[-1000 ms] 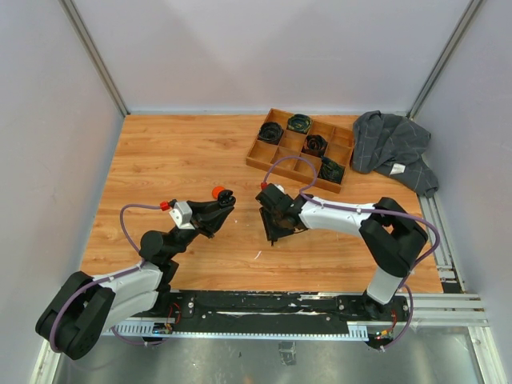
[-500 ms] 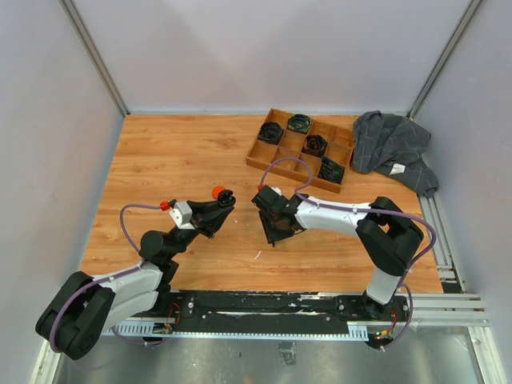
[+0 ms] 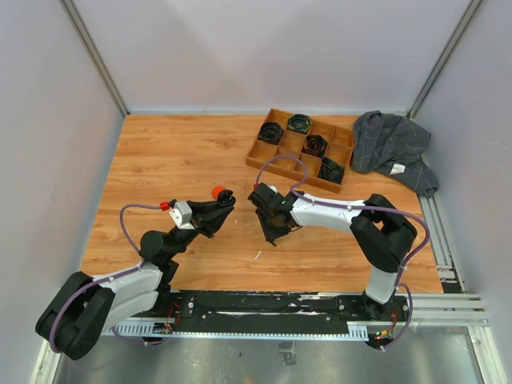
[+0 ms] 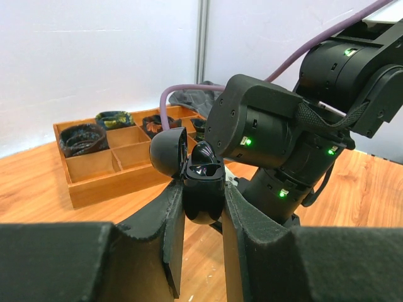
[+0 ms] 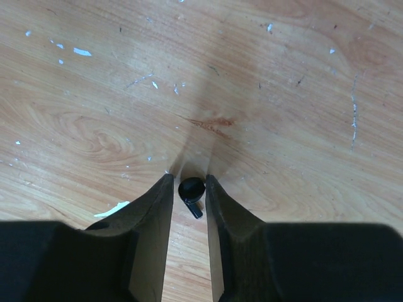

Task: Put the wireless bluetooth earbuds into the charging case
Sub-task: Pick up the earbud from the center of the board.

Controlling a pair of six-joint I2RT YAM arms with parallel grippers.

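black earbud (image 5: 191, 189) lying on the wooden surface (image 5: 283, 94), between the close-set fingers of the right tool (image 5: 189, 178), cannot tell if pinched, left tool (image 4: 203, 192) pinching the open charging case (image 4: 203, 179)

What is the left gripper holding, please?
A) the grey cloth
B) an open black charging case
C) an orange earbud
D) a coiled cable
B: the left wrist view shows the left gripper shut on the black charging case, its lid swung open.
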